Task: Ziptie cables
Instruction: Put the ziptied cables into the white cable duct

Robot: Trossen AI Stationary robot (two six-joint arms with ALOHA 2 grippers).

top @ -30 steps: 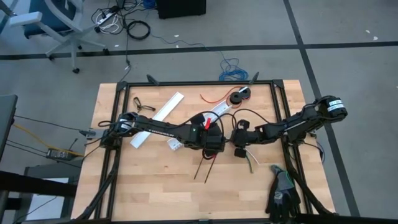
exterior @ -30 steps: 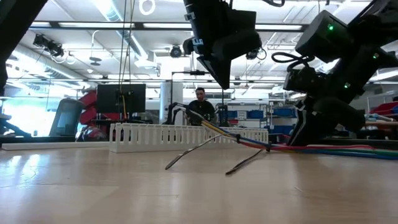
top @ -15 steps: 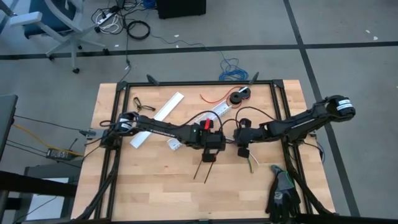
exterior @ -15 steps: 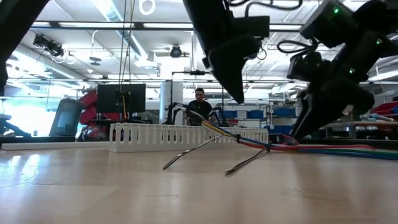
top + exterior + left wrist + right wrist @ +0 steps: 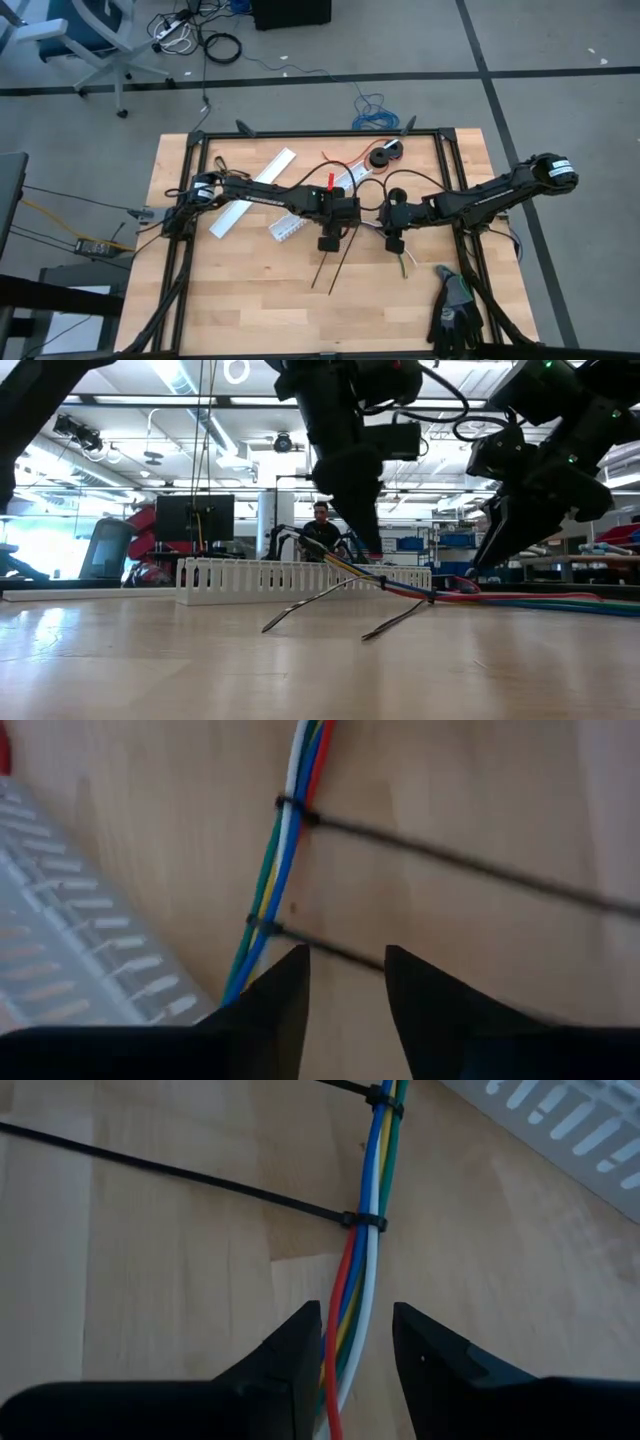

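The cables are a flat bunch of red, yellow, blue, green and white wires lying on the wooden table. Two black zip ties are cinched around them, their long tails resting on the wood. My left gripper points steeply down, open, just above the nearer tie's tail beside the cables. My right gripper is open, one finger on each side of the bunch; I see no touch. In the low view the cables lie on the table under it.
A white slotted duct lies just left of the cables, and a white strip lies farther back. A black spool and a thin red wire sit near the far edge. Black gloves lie at the near right. A person stands far behind.
My left gripper has come down toward the cables and shifted a little toward the table's near side, rolling about its own axis as it sank. My right gripper has risen slightly. The cables and zip ties have stayed where they were.
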